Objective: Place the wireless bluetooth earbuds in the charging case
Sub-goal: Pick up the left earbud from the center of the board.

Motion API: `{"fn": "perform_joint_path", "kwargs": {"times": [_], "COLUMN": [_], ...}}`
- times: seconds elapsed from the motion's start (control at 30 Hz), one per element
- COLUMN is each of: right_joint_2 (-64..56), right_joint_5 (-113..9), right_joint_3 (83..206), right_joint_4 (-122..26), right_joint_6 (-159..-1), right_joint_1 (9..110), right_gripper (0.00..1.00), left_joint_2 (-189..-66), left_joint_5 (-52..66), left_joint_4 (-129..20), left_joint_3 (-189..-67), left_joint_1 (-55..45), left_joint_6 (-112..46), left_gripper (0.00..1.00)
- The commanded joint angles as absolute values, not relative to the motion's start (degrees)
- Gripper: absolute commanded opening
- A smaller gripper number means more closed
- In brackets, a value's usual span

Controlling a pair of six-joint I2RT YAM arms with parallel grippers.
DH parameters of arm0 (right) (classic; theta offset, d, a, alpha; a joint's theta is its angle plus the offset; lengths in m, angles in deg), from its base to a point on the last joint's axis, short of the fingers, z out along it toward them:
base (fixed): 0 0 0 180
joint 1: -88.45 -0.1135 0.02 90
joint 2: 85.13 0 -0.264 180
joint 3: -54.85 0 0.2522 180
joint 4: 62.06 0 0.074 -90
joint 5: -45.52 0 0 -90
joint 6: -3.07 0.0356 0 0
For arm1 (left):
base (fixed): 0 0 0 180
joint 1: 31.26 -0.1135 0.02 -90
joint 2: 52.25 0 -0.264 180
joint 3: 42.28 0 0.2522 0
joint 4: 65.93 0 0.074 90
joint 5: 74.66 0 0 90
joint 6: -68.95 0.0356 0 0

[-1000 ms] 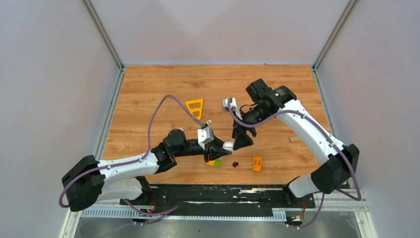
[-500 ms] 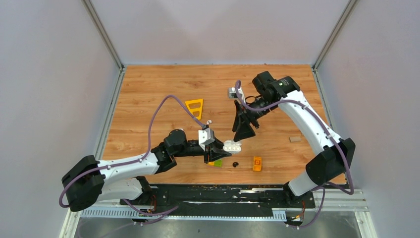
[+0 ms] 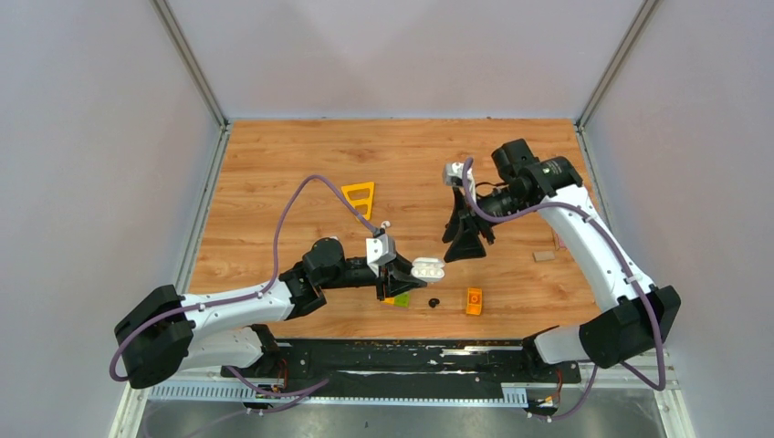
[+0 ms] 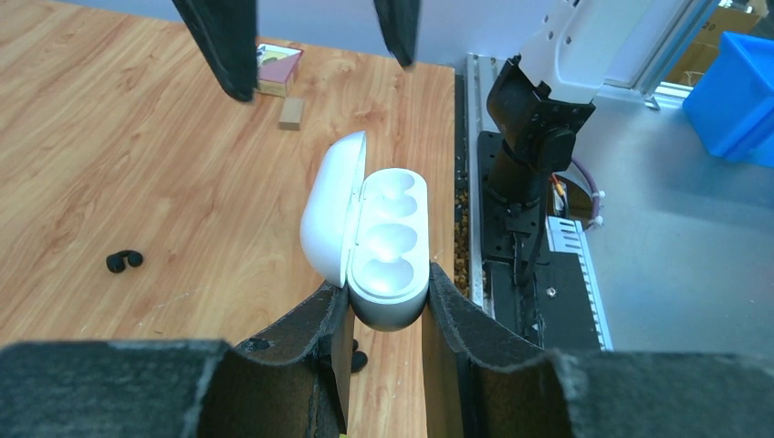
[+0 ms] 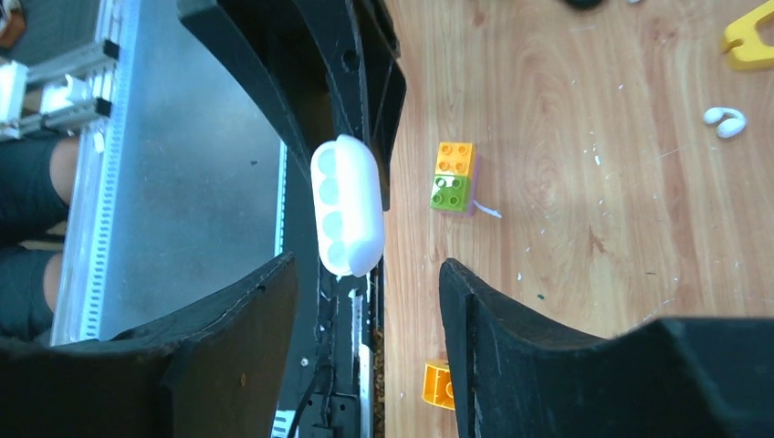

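The white charging case [image 4: 388,237] is held above the wood by my left gripper [image 4: 388,287], shut on its base. Its lid [image 4: 327,205] stands open to the left, and the moulded wells show bare white. In the top view the case [image 3: 427,270] hangs near the front middle. My right gripper [image 3: 464,248] is open, up and to the right of the case and apart from it; the right wrist view shows the case [image 5: 347,205] ahead of its open jaws. One black earbud [image 4: 124,261] lies on the table. Another [image 3: 434,302] lies just below the case. A white earbud [image 5: 726,121] lies farther back.
An orange brick [image 3: 474,300] sits right of the black earbud. An orange and yellow-green brick [image 5: 454,176] lies under the left wrist. A yellow triangle [image 3: 359,196] lies at mid table and a small wooden block [image 3: 544,256] at the right. The black rail [image 3: 402,358] runs along the near edge.
My right gripper has drawn back from the case, up and to the right, with nothing in it. The case's lid now stands open. The left arm has kept still.
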State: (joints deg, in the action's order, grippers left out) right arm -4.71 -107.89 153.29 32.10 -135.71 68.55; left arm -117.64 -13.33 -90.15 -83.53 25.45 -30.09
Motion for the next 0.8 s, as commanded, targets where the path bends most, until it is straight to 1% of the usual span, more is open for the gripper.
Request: {"fn": "perform_joint_path", "kwargs": {"times": [0.0, 0.1, 0.2, 0.4, 0.53, 0.7, 0.77], "right_joint_2": [-9.45, -10.60, -10.15, -8.34, -6.64, -3.15, -2.07], "right_joint_5": [-103.27, -100.48, -100.80, -101.25, -101.75, -105.30, -104.84], "right_joint_3": [148.12, 145.83, 145.43, 147.70, 151.42, 155.35, 155.10], "right_joint_4": [23.66, 21.61, 21.58, 21.66, 21.54, 19.22, 17.08], "right_joint_6": [-133.94, -133.03, -133.12, -133.08, -132.91, -130.35, -128.64], "right_joint_1": [64.31, 61.99, 61.59, 61.53, 62.79, 66.59, 66.65], "right_gripper": [0.58, 0.57, 0.56, 0.55, 0.54, 0.53, 0.52], "left_joint_2": [-117.63, -117.78, -117.86, -116.46, -112.29, -104.22, -100.24], "left_joint_5": [-12.86, -12.46, -12.05, -11.66, -11.18, -8.87, -8.01], "left_joint_4": [-92.93, -93.04, -92.92, -90.76, -86.83, -76.28, -72.01], "left_joint_3": [-84.93, -84.88, -85.07, -85.29, -85.63, -87.19, -86.77], "left_joint_1": [25.65, 25.54, 25.45, 25.18, 24.81, 23.45, 21.80], "left_joint_6": [-31.44, -32.13, -32.76, -31.40, -30.70, -30.44, -30.01], "left_gripper": [0.00, 0.00, 0.00, 0.00, 0.00, 0.00, 0.00]}}
